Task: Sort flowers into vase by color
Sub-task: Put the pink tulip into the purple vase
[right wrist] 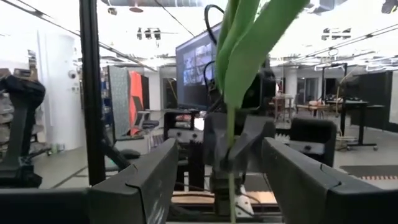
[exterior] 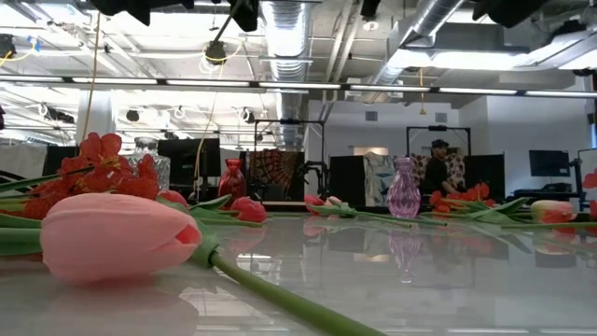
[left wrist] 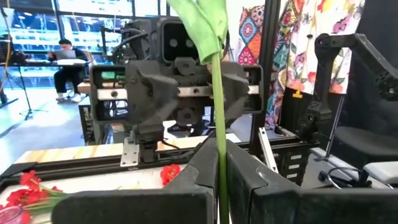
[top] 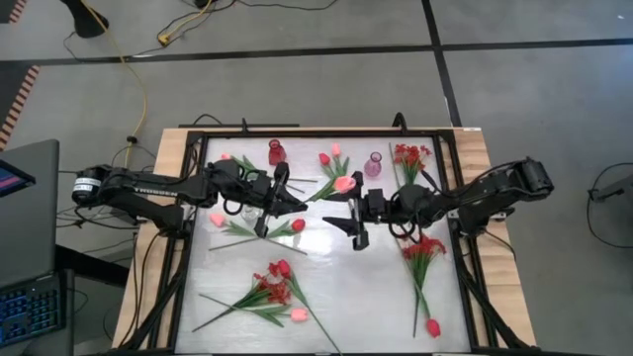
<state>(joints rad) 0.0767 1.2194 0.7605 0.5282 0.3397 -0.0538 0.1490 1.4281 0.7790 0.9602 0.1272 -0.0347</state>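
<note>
**Light, springy stems: hold low, below the leaves**

Over the middle of the desk (top: 326, 287) the two arms face each other, and a single pink tulip (top: 343, 184) hangs between them. The left tool (left wrist: 219, 186) is pressed together on its thin green stem, pinching it just under a long leaf. The right tool (right wrist: 217, 180) stands spread, its fingers on either side of the same stem without touching it, so this looks like a handover not yet completed.

The remaining flowers lie flat on the desk: a bushy red spray (top: 423, 247) near the right arm, a mixed bundle (top: 272, 289) at the front, and a few loose tulips near the red vase (top: 277, 151) and purple vase (top: 374, 164) at the back edge.

These are likely very light and the stem fairly stiff but springy (plastic over wire, probably), so a firm pinch should not crush it. The smooth stem may swivel or slip in a loose grip. The bare stem is the safest place to hold; the soft head and leaves would fold and give no control when aiming at a narrow vase neck.
</note>
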